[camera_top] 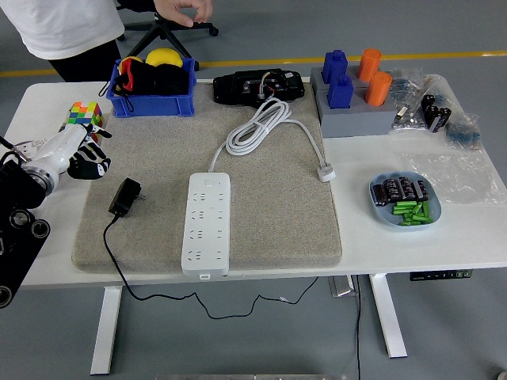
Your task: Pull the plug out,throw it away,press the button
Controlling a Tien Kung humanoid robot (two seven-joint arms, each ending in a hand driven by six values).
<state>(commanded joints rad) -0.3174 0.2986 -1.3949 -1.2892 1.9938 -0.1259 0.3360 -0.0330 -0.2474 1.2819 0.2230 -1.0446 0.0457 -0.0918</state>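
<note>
Black plug [124, 195] lying free on grey mat [269, 206] just left of white power strip [206, 224], cord trailing off tabletop [444, 233] edge; left robot hand [78, 154] near mat's left edge, fingers loosely spread, holding nothing.

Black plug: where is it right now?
Head view: the black plug lies free on the grey mat, left of the white power strip, right of the left hand.

A blue bin [150, 103] stood at the mat's far edge, a colour cube [83, 115] to its left; a blue dish [404, 201] held green pieces.
</note>
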